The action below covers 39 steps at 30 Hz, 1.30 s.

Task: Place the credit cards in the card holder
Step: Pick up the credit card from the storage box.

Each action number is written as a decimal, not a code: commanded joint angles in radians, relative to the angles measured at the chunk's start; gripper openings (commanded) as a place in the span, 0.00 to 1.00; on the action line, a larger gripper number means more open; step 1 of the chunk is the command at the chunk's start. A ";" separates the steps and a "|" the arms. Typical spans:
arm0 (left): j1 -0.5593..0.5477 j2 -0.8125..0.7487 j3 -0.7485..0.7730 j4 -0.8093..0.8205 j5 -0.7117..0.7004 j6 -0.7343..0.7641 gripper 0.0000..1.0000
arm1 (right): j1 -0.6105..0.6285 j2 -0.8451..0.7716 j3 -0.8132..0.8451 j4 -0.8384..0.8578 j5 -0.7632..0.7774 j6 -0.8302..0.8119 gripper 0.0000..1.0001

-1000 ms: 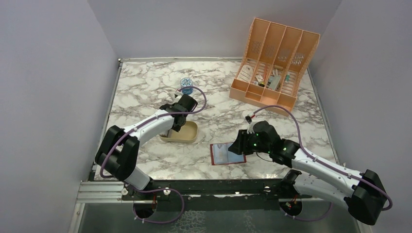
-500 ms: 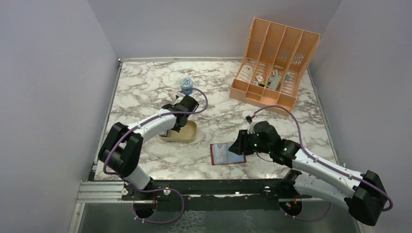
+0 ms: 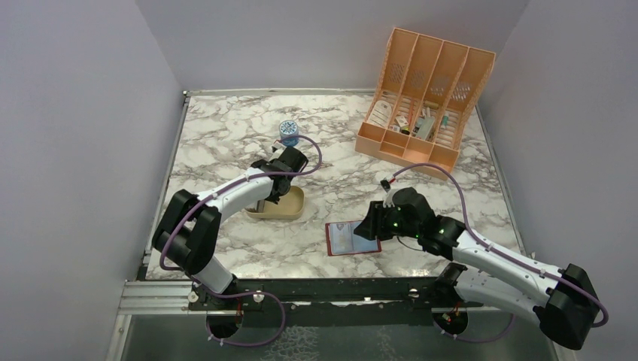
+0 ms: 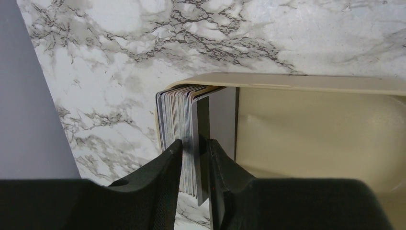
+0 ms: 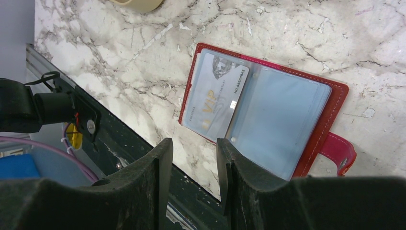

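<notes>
1. Right now the tan tray sits on the marble table, and the left arm covers its left end in the top view.
2. Inside the tray, against one end wall, the credit cards stand on edge as a tight greyish stack. A darker card is on the side facing the tray's bare floor.
3. The left gripper straddles the last few cards on that inner side, one finger on each flank. The fingers are close to the cards, but I cannot tell whether they are clamped on them or only near.
4. The tray's rim runs just behind the stack, and the rest of the stack crowds against one finger.
5. Beyond the tray, close to its far side, stands a small blue-topped bottle.
6. Far right of the tray, against the back, leans a peach slotted organizer with small items in its front bins. Their labels are too small to read.
7. Right of the tray and nearer the arm bases, the card holder lies open and flat, with red edges, pale blue pockets and a snap tab sticking out.
8. One pale card is in its left pocket. It reads "VIP" in gold, with a row of mostly eights along its edge.
9. The right gripper hangs above the holder, released, with nothing between its fingers.
</notes>
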 commanded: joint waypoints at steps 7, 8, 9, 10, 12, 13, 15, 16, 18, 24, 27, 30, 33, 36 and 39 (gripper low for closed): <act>0.004 -0.052 0.031 -0.029 0.090 -0.013 0.20 | 0.006 -0.005 -0.001 0.007 0.004 -0.006 0.39; 0.004 -0.059 0.033 -0.029 0.105 -0.016 0.19 | 0.007 -0.006 -0.002 0.003 0.006 -0.005 0.39; 0.004 -0.068 0.034 -0.029 0.121 -0.021 0.18 | 0.006 -0.006 -0.003 -0.001 0.007 -0.005 0.39; 0.004 -0.077 0.035 -0.027 0.141 -0.026 0.16 | 0.006 -0.008 -0.003 -0.005 0.009 -0.005 0.39; 0.004 -0.093 0.039 -0.027 0.175 -0.036 0.11 | 0.006 -0.010 -0.005 -0.015 0.013 -0.006 0.39; 0.004 -0.099 0.041 -0.027 0.195 -0.039 0.08 | 0.006 -0.011 -0.008 -0.020 0.015 -0.004 0.39; 0.004 -0.113 0.045 -0.027 0.232 -0.045 0.03 | 0.007 -0.015 -0.011 -0.032 0.021 -0.001 0.39; 0.004 -0.120 0.046 -0.027 0.247 -0.048 0.00 | 0.006 -0.017 -0.013 -0.039 0.023 0.001 0.39; 0.004 -0.138 0.044 -0.026 0.275 -0.054 0.00 | 0.006 -0.024 -0.018 -0.049 0.031 0.008 0.39; 0.004 -0.172 0.023 -0.001 0.262 -0.042 0.01 | 0.006 -0.019 -0.018 -0.062 0.050 0.014 0.39; 0.004 -0.151 0.019 0.001 0.183 -0.021 0.23 | 0.006 -0.005 -0.003 -0.068 0.047 0.014 0.39; 0.005 -0.105 0.019 0.000 0.128 0.005 0.32 | 0.006 0.002 -0.001 -0.057 0.044 0.016 0.39; 0.004 -0.068 0.018 -0.002 0.103 0.013 0.38 | 0.007 0.003 0.000 -0.050 0.038 0.020 0.39; 0.005 -0.055 0.016 -0.003 0.077 0.013 0.40 | 0.006 0.004 0.006 -0.046 0.033 0.017 0.39; 0.005 -0.055 0.017 -0.004 0.044 0.013 0.42 | 0.005 0.004 0.009 -0.046 0.033 0.003 0.39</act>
